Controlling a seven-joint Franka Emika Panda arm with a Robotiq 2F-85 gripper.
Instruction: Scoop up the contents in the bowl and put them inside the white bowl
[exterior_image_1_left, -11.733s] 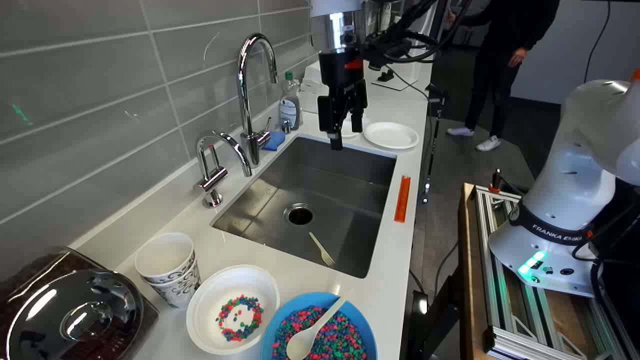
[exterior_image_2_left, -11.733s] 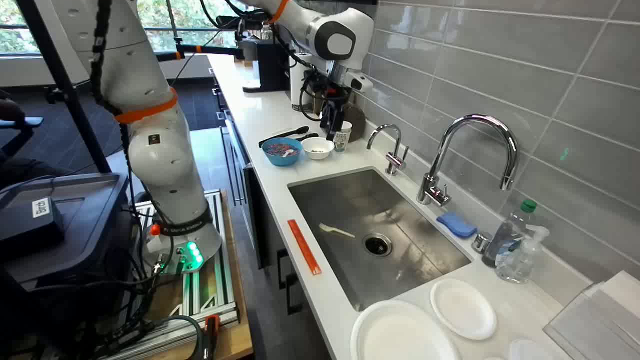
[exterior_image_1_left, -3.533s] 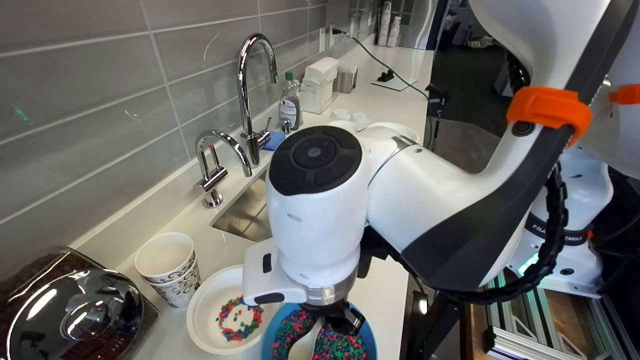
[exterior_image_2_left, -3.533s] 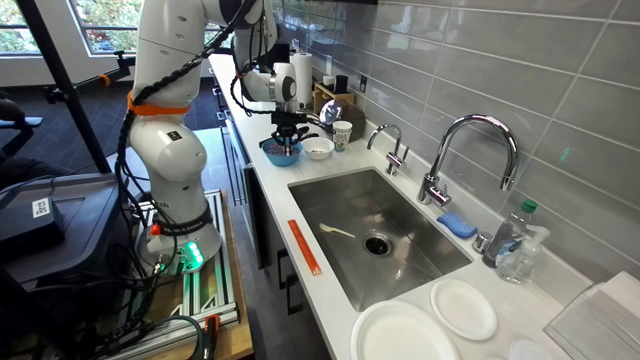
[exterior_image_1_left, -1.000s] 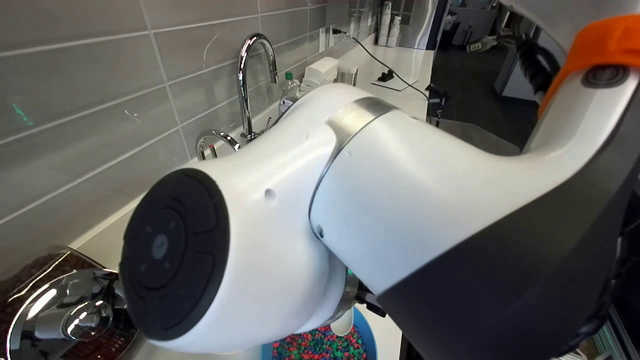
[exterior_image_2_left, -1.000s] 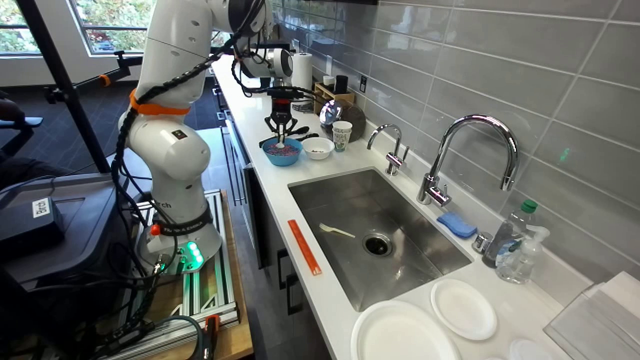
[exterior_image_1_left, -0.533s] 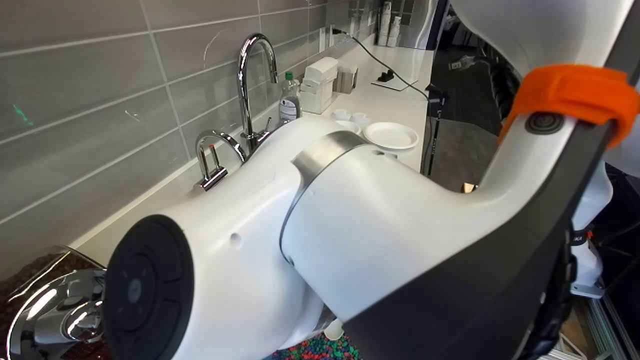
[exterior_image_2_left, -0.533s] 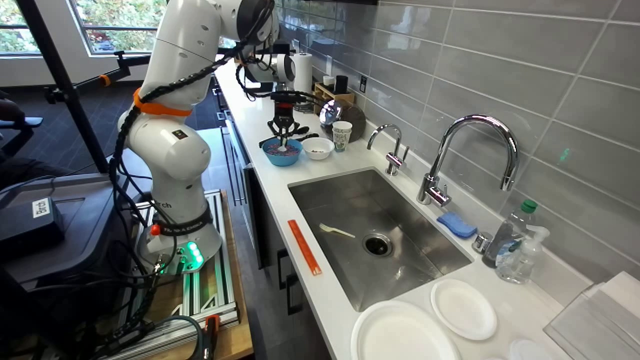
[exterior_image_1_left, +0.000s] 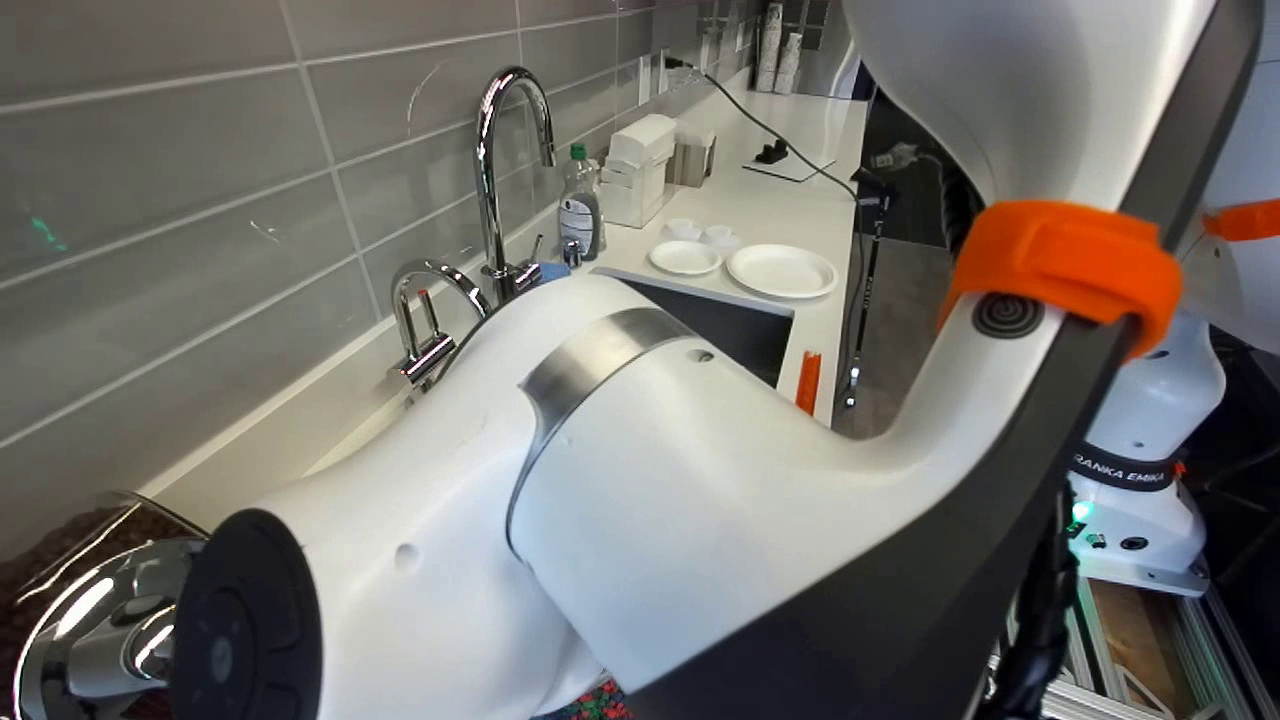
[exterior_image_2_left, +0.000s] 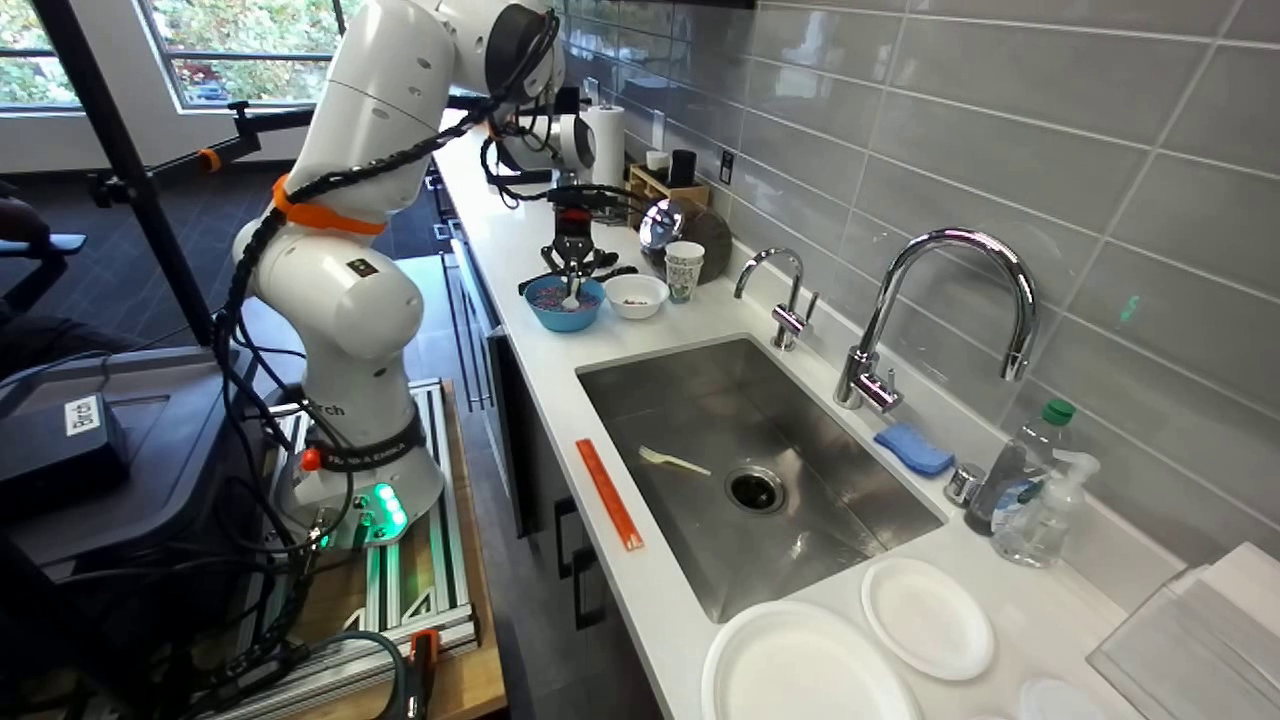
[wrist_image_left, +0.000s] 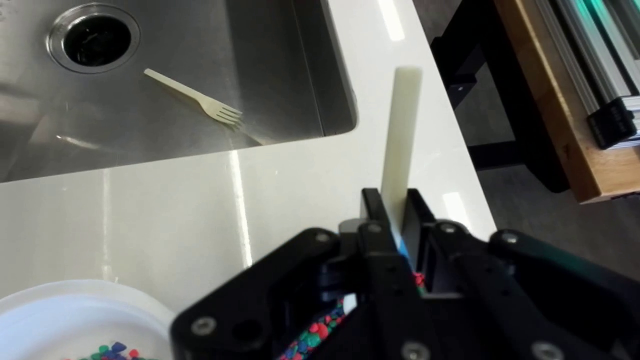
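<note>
Looks like mirror-bright metal on the tall faucet (exterior_image_1_left: 487, 190), duller, reflective metal in the sink (exterior_image_2_left: 700, 400), and a smooth gloss on the countertop (wrist_image_left: 165, 215) and wall tiles (exterior_image_2_left: 1000, 80). Reads as smooth plastic on the fork (wrist_image_left: 187, 91), spoon (wrist_image_left: 402, 135) and blue bowl (exterior_image_2_left: 565, 321). Shows grained wood along the bench edge (wrist_image_left: 562, 120) and a matt finish on the gripper (wrist_image_left: 393, 197).

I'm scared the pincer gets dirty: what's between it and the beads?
The pale spoon: in an exterior view, its scoop end shows between the pincer and the beads in the blue bowl. Whether it touches them, I can't tell.
</note>
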